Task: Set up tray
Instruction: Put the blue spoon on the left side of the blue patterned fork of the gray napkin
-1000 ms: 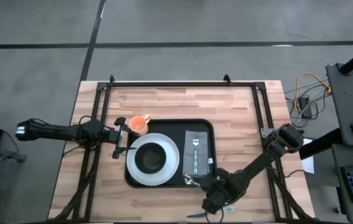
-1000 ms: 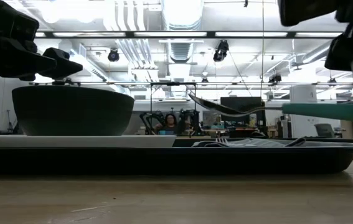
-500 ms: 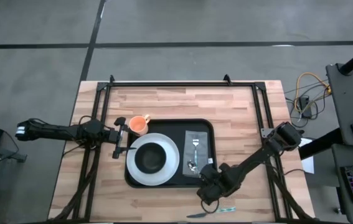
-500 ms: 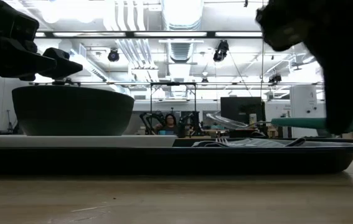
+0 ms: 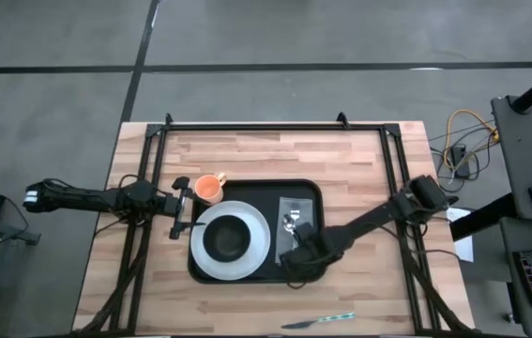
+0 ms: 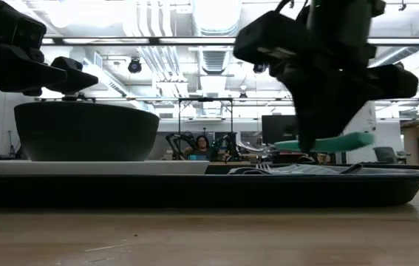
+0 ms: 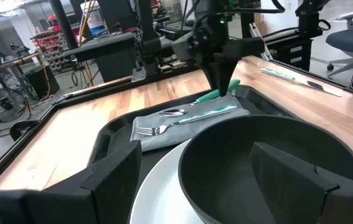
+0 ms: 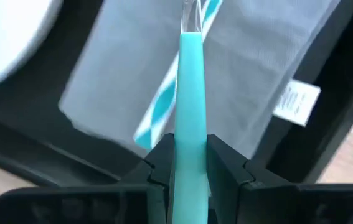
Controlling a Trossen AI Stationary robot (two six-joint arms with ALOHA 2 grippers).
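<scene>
Right end effector (image 5: 296, 255) pinching teal-handled spoon (image 8: 188, 124) | moved from worktop's front edge onto large black rimmed tray (image 5: 314, 192) | placement imminent

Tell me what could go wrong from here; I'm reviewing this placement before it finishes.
1. The right gripper is shut on the teal-handled spoon above the grey napkin, where a fork already lies; lowering it could knock or overlap the fork.
2. The grip is around the handle's middle, but the spoon could pivot or land crooked on release.
3. The knife lies near the table's front edge; a careless reach might push it off.
</scene>
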